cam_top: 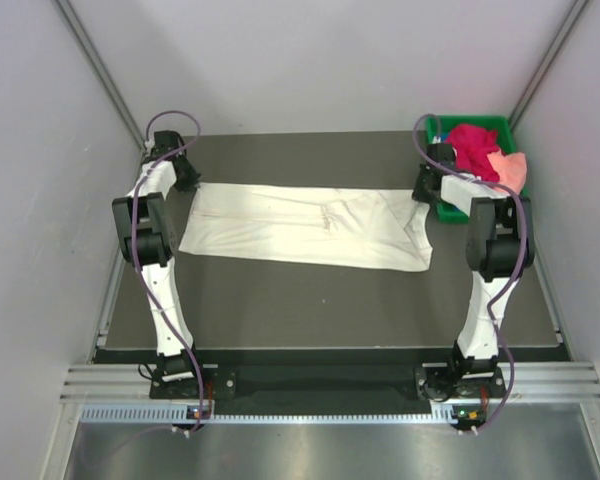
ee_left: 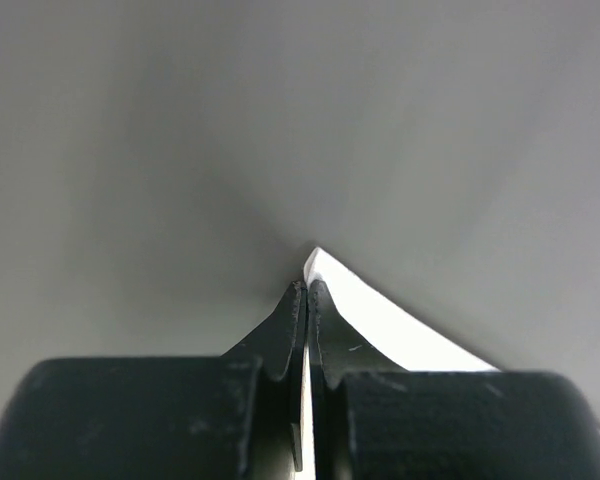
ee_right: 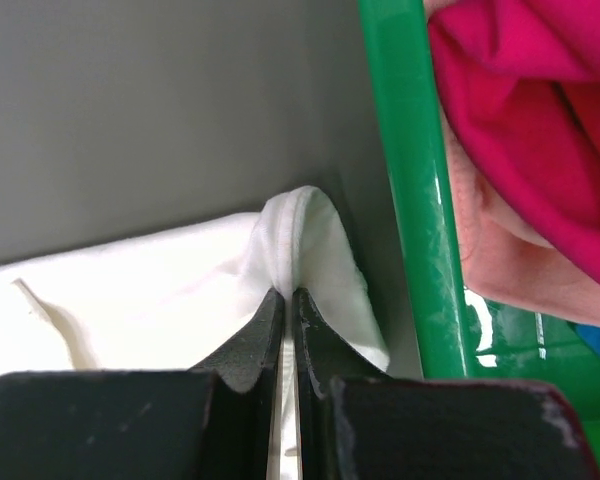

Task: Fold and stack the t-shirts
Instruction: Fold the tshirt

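Stretching sideways across the far half of the dark table, the cream-white t-shirt lay flat as a long band. The left claw was at the shirt's far left corner. The left wrist view showed its two black fingers pressed together with a thin white edge of cloth pinched between them. The corner's tip poked up just past the fingertips, and the rest of the fabric trailed off to the lower right over the grey table surface.

The right claw was at the shirt's far right corner, just beside the green tray. Its jaws were likewise closed on the cloth. The right wrist view showed a small loop of hemmed white fabric bulging above the fingertips, with the shirt spreading away to the left. The tray's glossy rim ran upright through that view just to the right of the pinched fold; whether cloth and tray touched could not be told.

Inside the tray, at the table's far right corner, the magenta-red t-shirt lay bunched on top. The peach-pink t-shirt lay crumpled beside and partly under it, toward the tray's right edge. Neither was folded.
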Robot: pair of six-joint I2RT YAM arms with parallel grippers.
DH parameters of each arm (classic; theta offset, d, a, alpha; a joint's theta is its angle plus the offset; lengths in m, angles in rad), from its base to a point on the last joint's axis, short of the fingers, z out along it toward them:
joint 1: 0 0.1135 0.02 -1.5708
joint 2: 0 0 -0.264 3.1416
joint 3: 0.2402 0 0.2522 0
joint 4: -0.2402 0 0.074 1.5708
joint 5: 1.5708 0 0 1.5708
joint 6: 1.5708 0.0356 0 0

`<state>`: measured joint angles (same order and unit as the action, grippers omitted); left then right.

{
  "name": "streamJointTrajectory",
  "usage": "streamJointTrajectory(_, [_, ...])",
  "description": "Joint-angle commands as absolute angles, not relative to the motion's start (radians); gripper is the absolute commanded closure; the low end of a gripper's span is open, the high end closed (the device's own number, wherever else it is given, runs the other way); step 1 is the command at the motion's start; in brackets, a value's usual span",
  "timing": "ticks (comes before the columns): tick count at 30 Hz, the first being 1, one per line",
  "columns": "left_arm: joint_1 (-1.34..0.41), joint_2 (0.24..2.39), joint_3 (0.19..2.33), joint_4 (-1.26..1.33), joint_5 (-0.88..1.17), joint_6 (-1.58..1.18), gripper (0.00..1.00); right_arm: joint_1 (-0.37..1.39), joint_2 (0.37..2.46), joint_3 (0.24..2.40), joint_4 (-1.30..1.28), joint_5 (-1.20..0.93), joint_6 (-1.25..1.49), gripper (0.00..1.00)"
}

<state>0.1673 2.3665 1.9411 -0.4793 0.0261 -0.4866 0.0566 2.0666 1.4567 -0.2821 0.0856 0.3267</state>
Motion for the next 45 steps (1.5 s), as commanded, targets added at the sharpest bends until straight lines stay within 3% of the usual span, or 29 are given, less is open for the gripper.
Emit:
streamJointTrajectory(1, [0.227, 2.378, 1.939, -0.549, -0.169, -0.488, 1.0, 0.041, 2.076, 1.508, -0.268, 0.107, 0.374, 1.0])
streamJointTrajectory(16, [0.25, 2.344, 1.873, -0.578, -0.267, -0.52, 1.0, 0.041, 2.089, 1.493, -0.256, 0.101, 0.488, 1.0])
streamJointTrajectory(21, [0.256, 2.335, 1.865, -0.592, -0.282, -0.518, 1.0, 0.048, 2.125, 1.543, -0.239, 0.061, 0.497, 0.92])
streamJointTrajectory(30, [0.275, 2.313, 1.833, -0.61, -0.311, -0.503, 1.0, 0.069, 2.273, 1.752, -0.221, 0.003, 0.491, 0.98])
streamJointTrajectory(36, [0.275, 2.263, 1.761, -0.601, -0.344, -0.52, 1.0, 0.09, 2.453, 2.028, -0.253, -0.093, 0.483, 0.98])
streamJointTrajectory(37, [0.278, 2.258, 1.759, -0.606, -0.354, -0.52, 0.97, 0.094, 2.486, 2.089, -0.246, -0.1, 0.482, 0.98])
streamJointTrajectory(38, [0.276, 2.258, 1.761, -0.612, -0.357, -0.519, 0.83, 0.101, 2.503, 2.118, -0.239, -0.115, 0.477, 0.97])
streamJointTrajectory(41, [0.278, 2.247, 1.778, -0.649, -0.376, -0.515, 0.61, 0.107, 2.552, 2.223, -0.236, -0.158, 0.474, 0.9])
streamJointTrajectory(43, [0.279, 2.22, 1.778, -0.647, -0.388, -0.496, 0.57, 0.112, 2.54, 2.253, -0.248, -0.167, 0.477, 0.82])
streamJointTrajectory(45, [0.269, 2.195, 1.789, -0.657, -0.405, -0.476, 0.54, 0.117, 2.501, 2.24, -0.259, -0.157, 0.479, 0.67])
